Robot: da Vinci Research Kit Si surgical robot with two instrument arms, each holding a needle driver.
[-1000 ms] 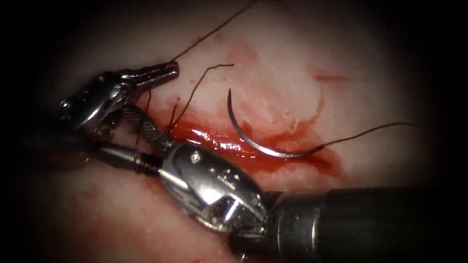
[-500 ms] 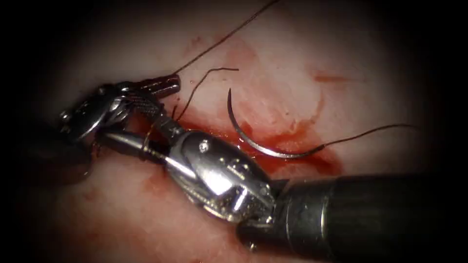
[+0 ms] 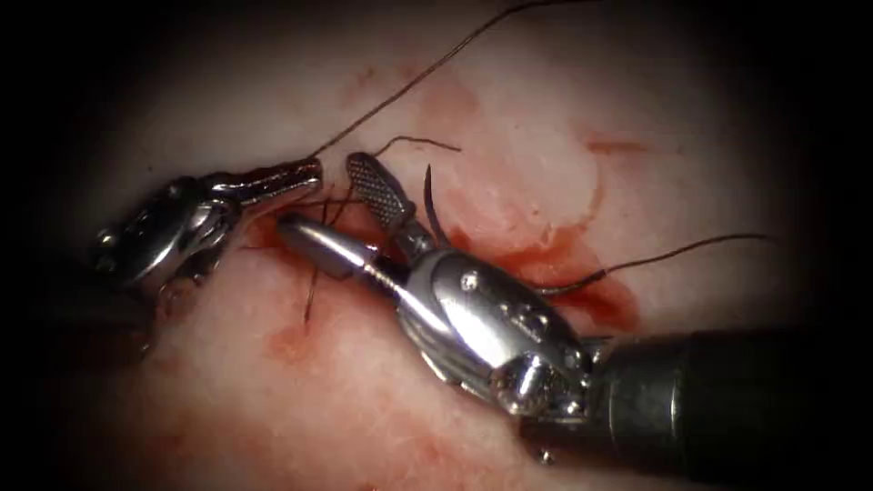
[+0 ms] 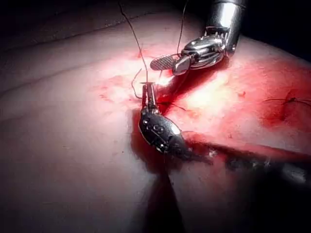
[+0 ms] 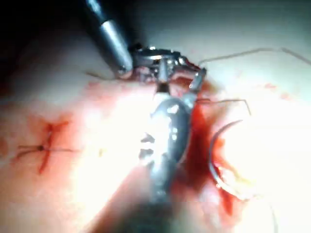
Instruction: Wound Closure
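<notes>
Risen, right gripper (image 3: 332, 214) gapes empty before needle (image 3: 435, 211) — left gripper (image 3: 305, 173) clamps thread (image 3: 409, 82).

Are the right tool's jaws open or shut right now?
Open. The right tool shows two jaws spread apart beside the left tool, one with its ridged face up, with nothing held between them.

Looking like a surgical training lab, a bench practice set-up and no operating room. Showing as much: pale pork-belly tissue (image 3: 473, 100) lying bare under hard endoscope lighting, a cut (image 3: 546, 264) smeared with red fluid (image 3: 609, 300), a curved needle (image 3: 431, 205) trailing dark thread (image 3: 673, 253), and two slim steel robotic needle drivers, left tool (image 3: 309, 171) and right tool (image 3: 332, 209), working close together.
</notes>
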